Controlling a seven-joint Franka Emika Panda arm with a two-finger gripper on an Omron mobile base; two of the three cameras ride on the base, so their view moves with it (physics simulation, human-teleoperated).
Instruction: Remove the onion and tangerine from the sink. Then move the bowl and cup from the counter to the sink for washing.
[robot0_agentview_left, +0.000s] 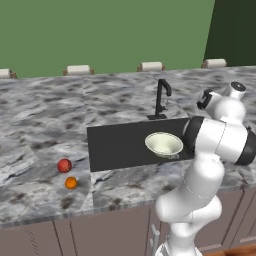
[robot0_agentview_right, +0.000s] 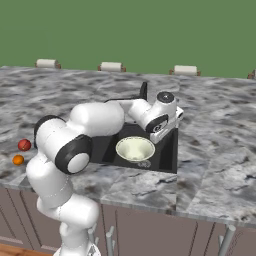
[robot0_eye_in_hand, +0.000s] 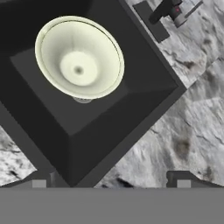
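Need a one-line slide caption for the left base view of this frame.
Bowl sits in the sink; onion and tangerine lie on the counter.

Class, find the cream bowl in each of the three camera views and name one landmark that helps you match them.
Left base view: the bowl lies right of centre, in the sink.
Right base view: the bowl lies at centre, below the robot's wrist.
Hand view: the bowl is upper left, over the drain.
Shared landmark: the black faucet at the sink's back edge.
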